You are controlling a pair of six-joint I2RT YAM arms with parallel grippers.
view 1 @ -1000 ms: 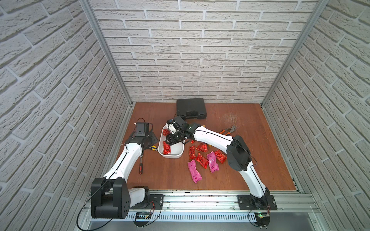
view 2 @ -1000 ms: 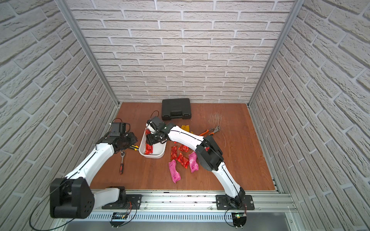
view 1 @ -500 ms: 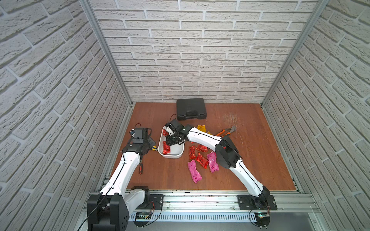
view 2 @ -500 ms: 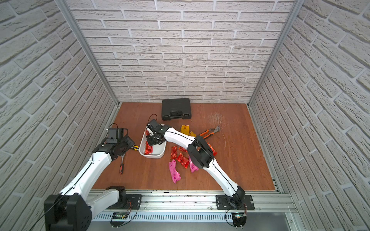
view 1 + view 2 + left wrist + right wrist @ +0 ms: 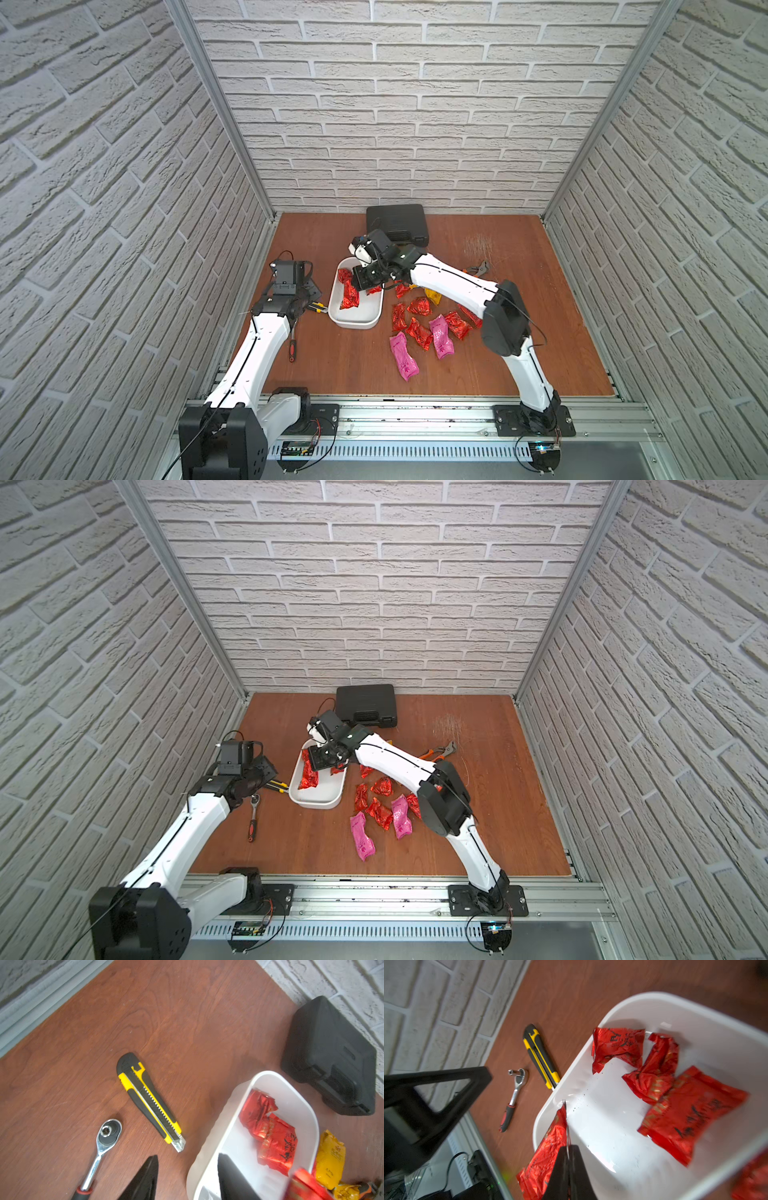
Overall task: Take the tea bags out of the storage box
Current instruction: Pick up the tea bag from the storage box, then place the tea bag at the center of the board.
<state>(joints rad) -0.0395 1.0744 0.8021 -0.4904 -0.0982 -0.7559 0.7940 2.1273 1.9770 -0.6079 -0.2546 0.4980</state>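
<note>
While right pincer (image 5: 568, 1153) clamps red tea bag (image 5: 545, 1159) over storage box (image 5: 654, 999), three red bags (image 5: 654, 1072) lie inside; left pincer (image 5: 187, 1180) apart.

White rounded plastic storage box (image 5: 320, 796) sits on brown wooden bench (image 5: 291, 845). Red foil tea bags (image 5: 309, 776) lie inside; right tool (image 5: 318, 763) hangs over them. Pink foil packets (image 5: 362, 841) lie nearby.

Top views looking down from high over the whole table (image 5: 519, 353), wrist views looking closely at the storage box (image 5: 654, 996), both sharing the utility knife (image 5: 149, 1103).
</note>
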